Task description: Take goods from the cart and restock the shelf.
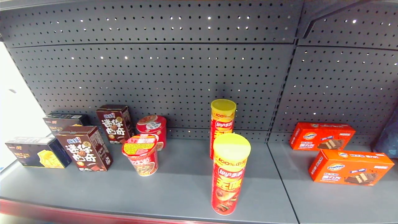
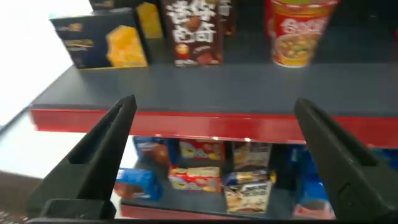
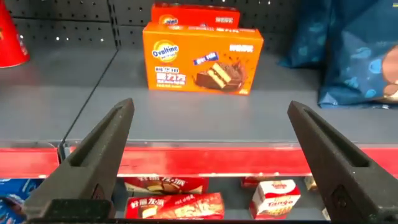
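1. The left gripper (image 2: 214, 104) sits level before the red front lip (image 2: 205, 118) of the shelf (image 1: 186, 186), claw wide and empty.
2. The right gripper (image 3: 209, 107) is posed alike, wide and empty, facing the front orange box (image 3: 202, 59).
3. In the head view, the front chip can (image 1: 230, 174) stands upright at 6 o'clock of the rear chip can (image 1: 222, 124).
4. Two noodle cups (image 1: 141, 154) stand at the cans' 9 o'clock, with brown boxes (image 1: 85, 147) beyond them.
5. The rear orange box (image 1: 321, 136) lies at the cans' 3 o'clock.
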You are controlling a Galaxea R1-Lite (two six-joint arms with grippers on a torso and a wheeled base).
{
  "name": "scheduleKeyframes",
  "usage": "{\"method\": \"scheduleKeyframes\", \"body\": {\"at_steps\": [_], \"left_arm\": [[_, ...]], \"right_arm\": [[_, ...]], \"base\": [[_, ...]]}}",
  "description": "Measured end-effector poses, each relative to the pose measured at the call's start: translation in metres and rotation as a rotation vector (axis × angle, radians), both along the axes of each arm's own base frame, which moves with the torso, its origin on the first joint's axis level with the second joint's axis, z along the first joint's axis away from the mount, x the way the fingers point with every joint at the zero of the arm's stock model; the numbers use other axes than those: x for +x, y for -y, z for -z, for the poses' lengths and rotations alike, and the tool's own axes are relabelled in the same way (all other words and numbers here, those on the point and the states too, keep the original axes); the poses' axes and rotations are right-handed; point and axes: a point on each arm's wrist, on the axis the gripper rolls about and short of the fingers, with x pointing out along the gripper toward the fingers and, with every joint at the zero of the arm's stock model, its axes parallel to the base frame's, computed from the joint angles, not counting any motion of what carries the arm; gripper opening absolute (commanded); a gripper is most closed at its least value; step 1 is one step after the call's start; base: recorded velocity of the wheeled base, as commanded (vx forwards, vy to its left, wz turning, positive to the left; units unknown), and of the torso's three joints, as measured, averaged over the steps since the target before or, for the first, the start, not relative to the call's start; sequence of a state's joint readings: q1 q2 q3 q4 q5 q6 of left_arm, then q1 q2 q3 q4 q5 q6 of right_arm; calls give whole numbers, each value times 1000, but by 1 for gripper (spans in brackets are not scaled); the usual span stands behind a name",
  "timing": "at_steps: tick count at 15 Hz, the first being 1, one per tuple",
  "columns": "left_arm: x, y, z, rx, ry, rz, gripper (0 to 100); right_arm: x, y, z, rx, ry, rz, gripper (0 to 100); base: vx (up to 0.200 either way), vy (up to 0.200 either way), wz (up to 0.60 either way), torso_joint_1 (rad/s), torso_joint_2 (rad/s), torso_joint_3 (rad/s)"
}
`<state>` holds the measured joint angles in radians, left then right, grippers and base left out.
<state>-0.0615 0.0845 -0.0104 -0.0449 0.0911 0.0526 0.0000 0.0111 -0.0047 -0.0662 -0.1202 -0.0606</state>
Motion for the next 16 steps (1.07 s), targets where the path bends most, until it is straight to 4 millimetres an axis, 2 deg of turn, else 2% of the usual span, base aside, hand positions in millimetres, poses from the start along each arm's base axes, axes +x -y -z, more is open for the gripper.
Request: {"method": "scheduleKeyframes", "body": {"at_steps": [5, 14, 16], "left_arm": [[-1, 4, 8, 12, -50, 163, 100], [-1, 4, 8, 7, -52, 174, 100], [-1, 4, 8, 7, -52, 188, 100]], "right_arm": [[-1, -3, 1, -7, 6, -123, 100], [-1, -4, 1, -8, 5, -159, 100], [-1, -4, 1, -8, 4, -161, 100]], "base": [[0, 0, 0, 0, 0, 0], [0, 0, 0, 0, 0, 0], [0, 0, -600, 5, 5, 2]]}}
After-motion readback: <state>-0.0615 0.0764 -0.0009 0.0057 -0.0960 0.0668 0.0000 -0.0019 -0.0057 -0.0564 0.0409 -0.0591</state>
